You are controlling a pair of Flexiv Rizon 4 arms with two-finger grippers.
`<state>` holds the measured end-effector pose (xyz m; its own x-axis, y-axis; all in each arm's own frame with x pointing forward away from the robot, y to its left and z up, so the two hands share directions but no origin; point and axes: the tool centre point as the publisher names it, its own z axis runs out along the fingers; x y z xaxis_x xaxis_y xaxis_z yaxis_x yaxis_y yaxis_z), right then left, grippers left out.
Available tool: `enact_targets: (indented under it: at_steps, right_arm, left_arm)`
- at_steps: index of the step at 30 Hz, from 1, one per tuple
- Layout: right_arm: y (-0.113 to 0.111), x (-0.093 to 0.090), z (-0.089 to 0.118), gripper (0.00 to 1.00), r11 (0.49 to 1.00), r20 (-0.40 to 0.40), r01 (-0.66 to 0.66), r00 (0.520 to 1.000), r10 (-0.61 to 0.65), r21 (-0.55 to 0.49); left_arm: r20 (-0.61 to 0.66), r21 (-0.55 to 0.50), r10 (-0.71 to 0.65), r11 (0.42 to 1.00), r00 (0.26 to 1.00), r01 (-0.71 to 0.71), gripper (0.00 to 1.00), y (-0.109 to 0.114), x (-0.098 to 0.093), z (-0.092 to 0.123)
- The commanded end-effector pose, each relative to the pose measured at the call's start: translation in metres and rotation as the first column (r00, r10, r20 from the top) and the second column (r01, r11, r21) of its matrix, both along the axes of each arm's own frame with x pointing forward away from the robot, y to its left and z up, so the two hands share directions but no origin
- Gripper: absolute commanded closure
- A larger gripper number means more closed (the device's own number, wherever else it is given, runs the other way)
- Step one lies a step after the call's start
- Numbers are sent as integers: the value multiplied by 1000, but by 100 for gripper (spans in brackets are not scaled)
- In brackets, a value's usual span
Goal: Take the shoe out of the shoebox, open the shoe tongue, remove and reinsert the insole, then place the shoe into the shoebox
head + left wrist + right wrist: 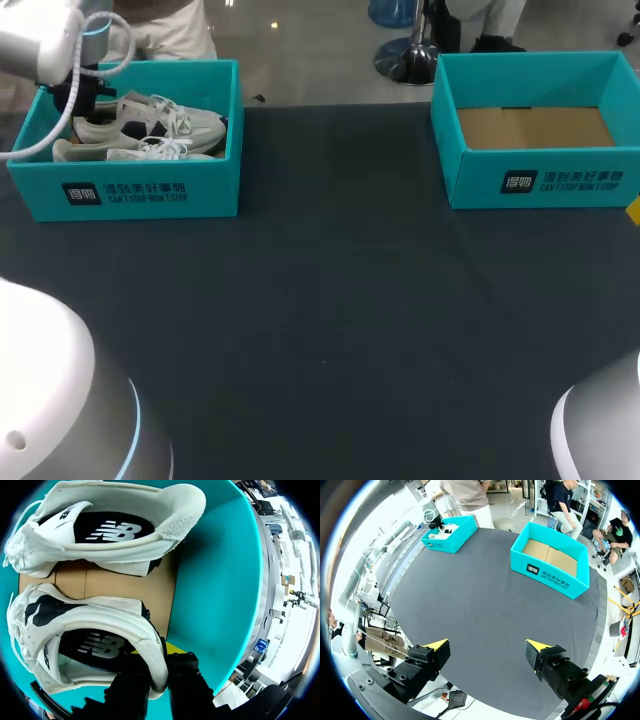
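Two white sneakers with dark insoles lie side by side in the teal shoebox [130, 190] at the back left of the table. My left gripper [85, 100] reaches down into that box at its left end. In the left wrist view my left gripper [157, 655] is shut on the heel collar of the nearer sneaker [85, 625], one finger inside the shoe and one outside. The second sneaker [115, 535] lies ahead of it on the cardboard floor, beside the teal wall [220, 580]. My right gripper [486, 647] hangs open over the table's near side, with nothing in it.
A second teal box [540, 180] with a bare cardboard floor stands at the back right; the right wrist view shows this box [547, 572] far ahead of the fingers. Dark table cloth [330, 320] stretches between the boxes and the front edge.
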<state>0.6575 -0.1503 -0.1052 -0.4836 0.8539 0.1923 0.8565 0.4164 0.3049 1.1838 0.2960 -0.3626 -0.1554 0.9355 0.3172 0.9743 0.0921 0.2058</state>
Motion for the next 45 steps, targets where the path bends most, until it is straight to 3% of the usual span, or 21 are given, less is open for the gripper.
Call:
enact_targets:
  at_steps: [1, 10, 11, 12, 13, 14, 15, 16, 17, 25, 45]
  right_arm:
    - [0, 3, 0, 0, 1000, -6, -1, 1000, 1, -1]
    - [0, 3, 0, 0, 1000, -6, -1, 1000, 1, -1]
    - [0, 3, 0, 0, 1000, -6, -1, 1000, 1, -1]
    - [0, 3, 0, 0, 1000, -6, -1, 1000, 1, -1]
    - [0, 3, 0, 0, 1000, -6, -1, 1000, 1, -1]
    - [0, 3, 0, 0, 1000, -6, -1, 1000, 1, -1]
    - [0, 3, 0, 0, 1000, -6, -1, 1000, 1, -1]
    - [0, 3, 0, 0, 1000, -6, -1, 1000, 1, -1]
    - [0, 3, 0, 0, 1000, -6, -1, 1000, 1, -1]
    - [0, 3, 0, 0, 1000, -6, -1, 1000, 1, -1]
    - [0, 3, 0, 0, 1000, -6, -1, 1000, 1, -1]
  left_arm:
    - [-7, 3, 2, 1000, 1000, -2, 100, -1, 6, -3]
    - [12, -2, -10, 1000, 1000, 10, 100, -1, 6, 2]
    - [13, -1, -11, 1000, 1000, 11, 90, -1, 5, 2]
    - [13, 1, -12, 1000, 1000, 12, 64, -1, 5, 2]
    - [15, -1, -15, 1000, 1000, 15, 46, -1, 5, 2]
    - [15, 0, -16, 1000, 1000, 16, 44, -1, 4, 3]
    - [16, 0, -16, 1000, 1000, 16, 31, -1, 4, 3]
    - [17, 0, -17, 1000, 1000, 17, 6, -1, 3, 4]
    - [19, 0, -18, 1000, 1000, 18, 0, -1, 3, 5]
    - [26, -25, -16, 1000, 1000, 16, 0, 0, -3, 19]
    - [-32, -203, -31, 979, 999, 24, 0, -6, -44, 125]
